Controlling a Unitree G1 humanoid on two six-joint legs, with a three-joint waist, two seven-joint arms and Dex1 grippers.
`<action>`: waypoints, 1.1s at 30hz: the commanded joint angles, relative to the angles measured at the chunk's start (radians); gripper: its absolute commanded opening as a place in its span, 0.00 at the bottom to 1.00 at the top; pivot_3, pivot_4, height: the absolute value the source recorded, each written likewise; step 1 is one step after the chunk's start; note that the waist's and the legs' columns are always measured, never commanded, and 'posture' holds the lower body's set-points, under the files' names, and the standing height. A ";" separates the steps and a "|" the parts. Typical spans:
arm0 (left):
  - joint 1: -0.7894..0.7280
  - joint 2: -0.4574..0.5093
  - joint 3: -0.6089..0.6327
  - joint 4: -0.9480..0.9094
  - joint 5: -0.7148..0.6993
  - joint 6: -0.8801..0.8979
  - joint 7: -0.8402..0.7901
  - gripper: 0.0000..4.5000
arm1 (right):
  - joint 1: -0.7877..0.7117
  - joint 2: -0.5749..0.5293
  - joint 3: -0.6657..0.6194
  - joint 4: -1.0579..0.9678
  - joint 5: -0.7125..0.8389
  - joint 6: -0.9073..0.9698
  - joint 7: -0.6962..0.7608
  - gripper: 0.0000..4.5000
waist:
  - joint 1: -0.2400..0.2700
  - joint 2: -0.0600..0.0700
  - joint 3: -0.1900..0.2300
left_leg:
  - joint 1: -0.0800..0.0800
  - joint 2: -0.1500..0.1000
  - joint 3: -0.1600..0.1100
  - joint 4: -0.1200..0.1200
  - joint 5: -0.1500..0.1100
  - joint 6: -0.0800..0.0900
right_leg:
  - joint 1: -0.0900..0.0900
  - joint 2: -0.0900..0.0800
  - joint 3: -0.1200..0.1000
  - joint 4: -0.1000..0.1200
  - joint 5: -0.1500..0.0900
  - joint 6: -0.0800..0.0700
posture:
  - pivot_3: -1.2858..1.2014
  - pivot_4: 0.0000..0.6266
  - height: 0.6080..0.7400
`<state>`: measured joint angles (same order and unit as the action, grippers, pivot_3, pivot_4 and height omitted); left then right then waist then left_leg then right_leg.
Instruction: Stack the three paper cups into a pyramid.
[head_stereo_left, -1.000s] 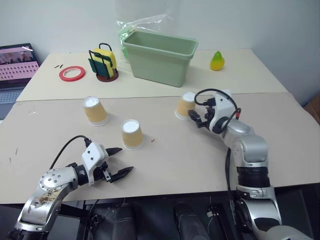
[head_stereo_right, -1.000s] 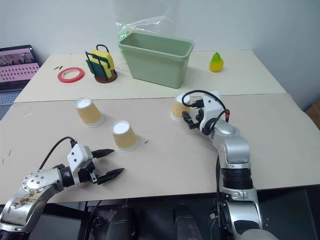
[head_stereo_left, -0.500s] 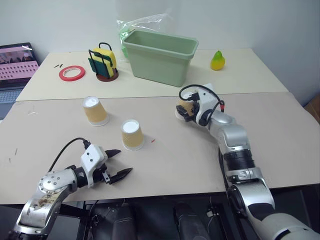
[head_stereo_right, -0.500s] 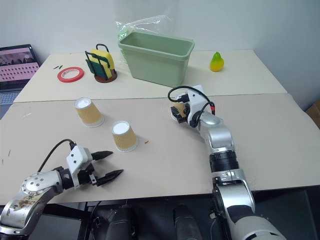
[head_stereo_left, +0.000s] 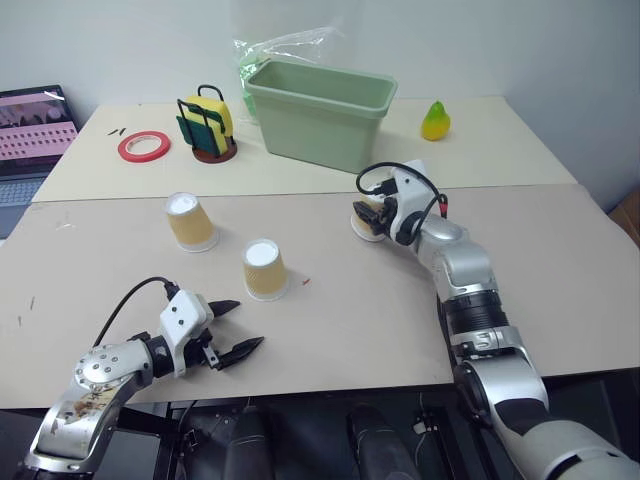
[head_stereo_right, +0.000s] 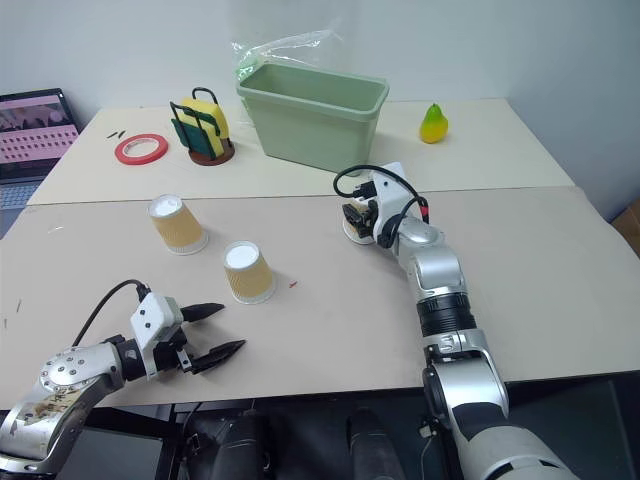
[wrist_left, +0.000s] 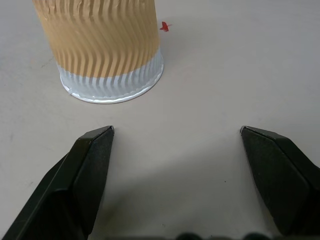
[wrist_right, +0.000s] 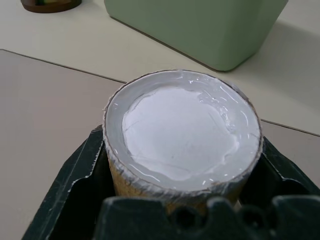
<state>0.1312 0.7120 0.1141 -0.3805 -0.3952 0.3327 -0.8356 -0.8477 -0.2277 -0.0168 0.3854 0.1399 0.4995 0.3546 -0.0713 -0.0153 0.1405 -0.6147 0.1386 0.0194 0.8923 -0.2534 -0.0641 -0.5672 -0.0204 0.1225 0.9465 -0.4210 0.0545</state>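
Cup (wrist_right: 182, 132) sits clasped between right claw (wrist_right: 182, 165) fingers.

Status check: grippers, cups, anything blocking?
Right gripper fingers around right cup. Left gripper open, short of middle cup. Third cup stands apart. Nothing blocking.

Wall: plain white wall (head_stereo_left: 120, 40) behind the tables.
Near table: beige table (head_stereo_left: 330, 330) with a matte top.
Far table: paler cream table (head_stereo_left: 500, 150) butted against the near one, a straight seam between them.
Left edge: open laptop (head_stereo_left: 30, 130), its screen lit pink.
Light: even, soft shadows.
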 joint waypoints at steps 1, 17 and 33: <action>0.000 0.004 0.015 -0.030 -0.005 -0.004 -0.001 0.96 | -0.007 -0.018 -0.019 -0.075 0.014 -0.003 0.011 0.76 | 0.000 0.000 0.000 | 0.000 0.000 0.000 0.000 0.000 0.000 | 0.000 0.000 0.000 0.000 0.000 0.000 | 0.52 0.24 0.28; 0.000 0.001 -0.002 -0.030 0.000 -0.004 -0.007 0.96 | 0.201 -0.327 0.257 -0.687 0.247 0.130 0.611 0.76 | -0.005 0.001 0.001 | 0.003 0.000 -0.001 -0.002 0.000 0.000 | 0.002 0.000 0.000 -0.001 -0.007 0.001 | 0.52 0.24 0.28; 0.038 -0.001 0.023 -0.079 -0.010 0.016 0.025 0.96 | -0.021 -0.141 0.377 -0.147 0.047 -0.181 0.685 0.76 | 0.002 0.000 0.001 | 0.003 0.000 -0.001 0.000 0.000 0.000 | 0.003 0.000 -0.001 -0.002 -0.003 0.005 | 0.52 0.24 0.28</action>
<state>0.1630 0.7095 0.1124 -0.4217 -0.3949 0.3472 -0.8167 -0.8322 -0.3799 0.3797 0.2066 0.2009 0.3781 1.0225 -0.0690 -0.0152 0.1415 -0.6117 0.1386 0.0185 0.8919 -0.2534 -0.0645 -0.5644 -0.0204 0.1217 0.9450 -0.4244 0.0597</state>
